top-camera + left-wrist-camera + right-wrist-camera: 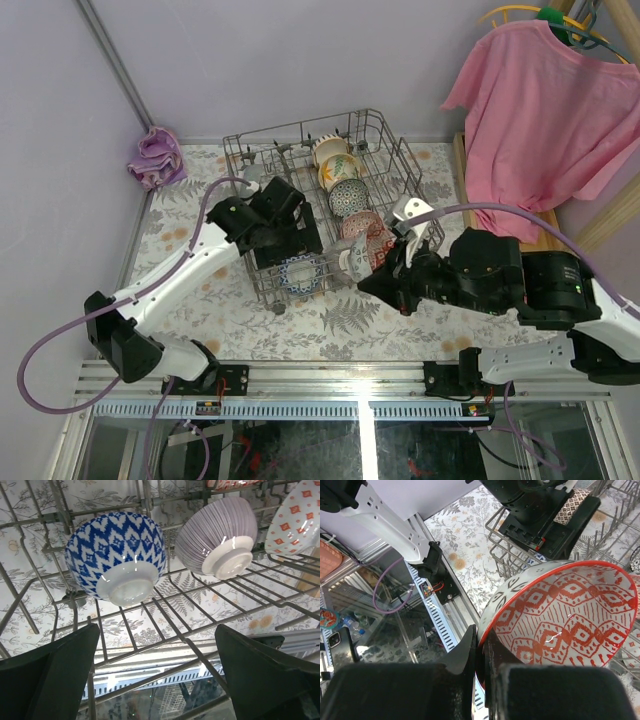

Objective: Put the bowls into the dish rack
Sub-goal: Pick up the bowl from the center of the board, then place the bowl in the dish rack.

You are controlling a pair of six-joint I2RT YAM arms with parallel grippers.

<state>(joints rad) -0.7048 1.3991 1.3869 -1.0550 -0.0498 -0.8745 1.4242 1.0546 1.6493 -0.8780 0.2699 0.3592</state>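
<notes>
**Top view:** your right tool [385, 268] holds a red-patterned bowl [360, 260] at the near right edge of the dish rack [300, 128] on the floral counter [330, 320]. The left tool [290, 238] hovers above the rack.

**Left wrist:** jaws wide, nothing held. A blue diamond bowl [115, 555] and a striped bowl [220, 535] show their feet, a detail the overhead misses.

**Right wrist:** only here is the grip visible, with fingers pinched on the bowl's rim. Stand it between free tines, clear of neighbours, before you release.

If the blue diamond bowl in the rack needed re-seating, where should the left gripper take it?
Likely the white foot ring of the blue diamond bowl, from the left gripper side. The bowl lies tipped with its foot facing those open fingers; its rim points away, hidden, and the rounded wall offers no edge.
</notes>
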